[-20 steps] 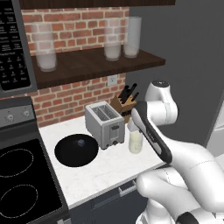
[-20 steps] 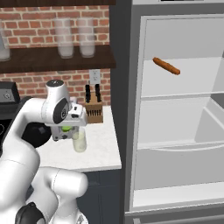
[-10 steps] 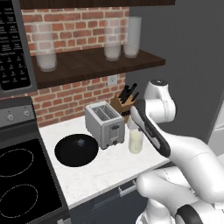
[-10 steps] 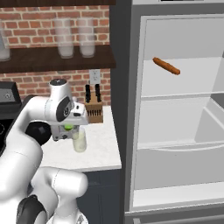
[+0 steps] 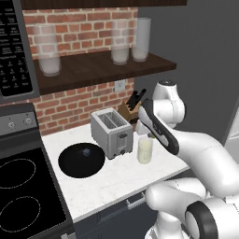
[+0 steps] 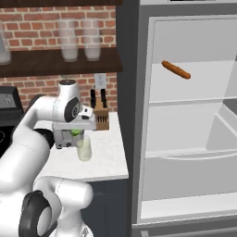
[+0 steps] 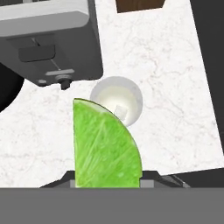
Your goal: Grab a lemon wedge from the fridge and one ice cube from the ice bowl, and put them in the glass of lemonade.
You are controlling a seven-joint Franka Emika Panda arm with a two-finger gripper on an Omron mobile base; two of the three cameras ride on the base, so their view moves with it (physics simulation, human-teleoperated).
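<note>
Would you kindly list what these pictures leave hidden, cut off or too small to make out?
- Gripper: in the right base view the hand covers the fingers; in the hand view the lemon wedge hides them.
- Glass, hand view: the wedge covers its near rim.
- Ice cube in the bowl, left base view: too small for detail.
- Knife block, left base view: partly behind the arm.

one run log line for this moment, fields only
phase: carry | held: bright yellow-green lemon wedge in gripper | position: above small clear glass of lemonade | pending: release; pale ice cube in black bowl
</note>
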